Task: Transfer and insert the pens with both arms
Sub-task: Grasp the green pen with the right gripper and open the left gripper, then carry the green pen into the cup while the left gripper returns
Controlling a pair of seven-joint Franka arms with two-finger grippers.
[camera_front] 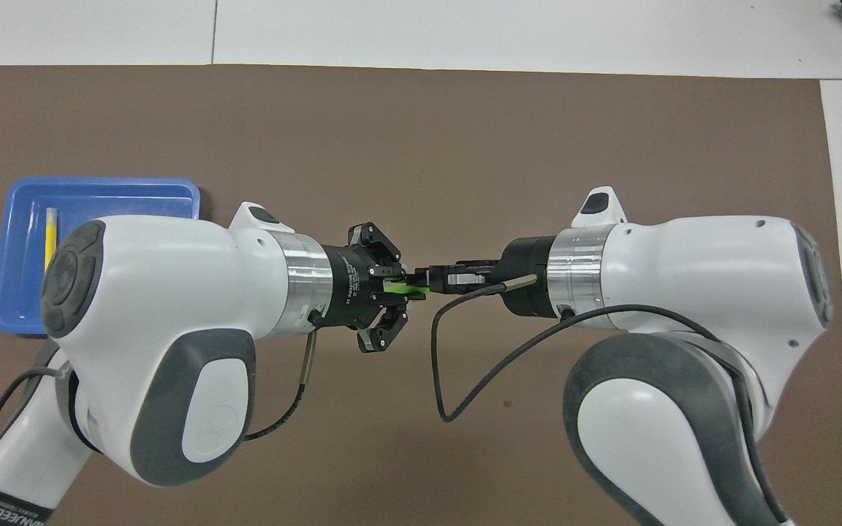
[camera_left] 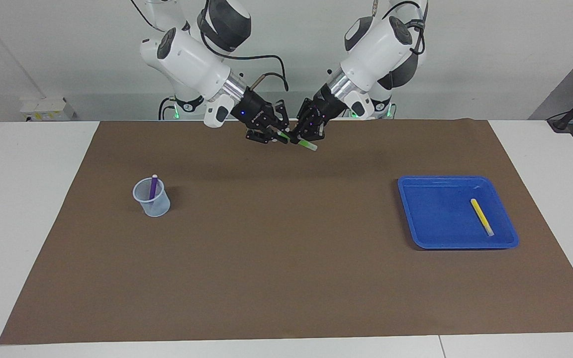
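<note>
Both arms meet in the air over the middle of the brown mat (camera_left: 286, 258), at the robots' edge of it. The left claw (camera_left: 302, 138) is clamped on the green pen (camera_left: 305, 144), which lies slanted with one end sticking out past its fingers toward the left arm's end of the worktop (camera_left: 33, 209). The right claw (camera_left: 275, 137) faces it tip to tip and is closed tight on the other end of the same green pen; from above only a short green stretch shows between the two claws. The purple pen (camera_left: 153, 187) stands tilted in the small clear cup (camera_left: 152, 200) toward the right arm's end of the mat. The yellow pen (camera_left: 481, 216) lies flat in the blue tray (camera_left: 430, 233) toward the left arm's end, well apart from the cup
</note>
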